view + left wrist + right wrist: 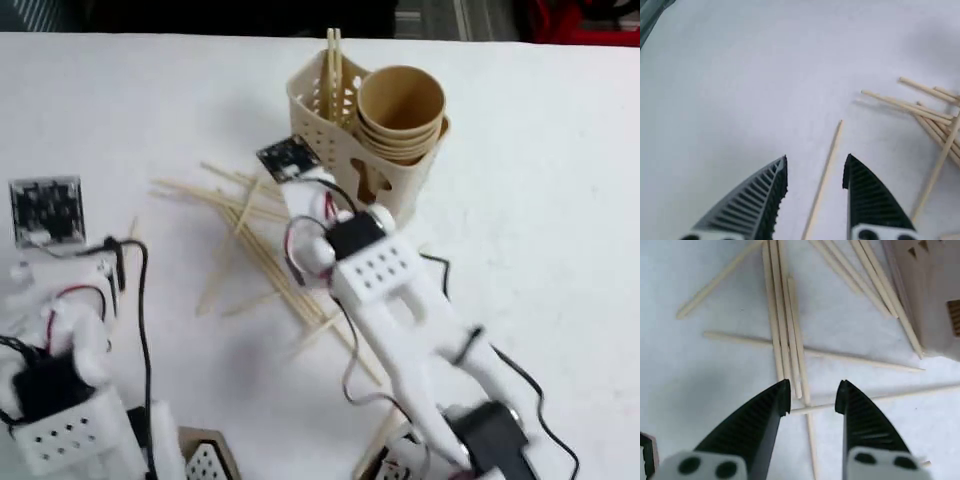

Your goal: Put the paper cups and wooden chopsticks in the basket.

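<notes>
One basket, one stack of paper cups, two standing chopsticks, and loose chopsticks too tangled to count.

Basket: cream plastic with perforated walls, standing upright near the table's far edge, a little toward the right edge.
Paper cups: tan, nested in one stack with mouths up, inside the basket on its right-edge side; the rims rise above the wall.
Standing chopsticks: two pale wooden sticks upright in the basket's other side, tips well above its rim.
Loose chopsticks: many pale sticks flat on the table, scattered from the basket's foot toward the middle; some lie side by side, others cross them.
Single chopstick: flat on bare table, just apart from the scatter.
</notes>
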Controlling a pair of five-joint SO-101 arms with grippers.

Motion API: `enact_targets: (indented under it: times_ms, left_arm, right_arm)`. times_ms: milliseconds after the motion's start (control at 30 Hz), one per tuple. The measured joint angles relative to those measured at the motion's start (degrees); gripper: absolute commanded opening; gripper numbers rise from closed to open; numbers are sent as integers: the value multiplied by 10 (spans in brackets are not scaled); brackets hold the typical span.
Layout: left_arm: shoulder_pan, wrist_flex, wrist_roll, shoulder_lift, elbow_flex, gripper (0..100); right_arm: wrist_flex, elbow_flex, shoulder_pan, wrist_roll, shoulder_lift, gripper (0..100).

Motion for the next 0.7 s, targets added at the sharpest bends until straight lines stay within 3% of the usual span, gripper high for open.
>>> enact_targets:
  times_ms: [433, 700]
  left_arm:
    - [-5, -28, 0, -239, 265, 191]
    - [-31, -12, -9, -301, 292, 192]
  right_arm:
    - [0, -176, -25, 0, 280, 162]
    - [-2, -277, -28, 3, 423, 159]
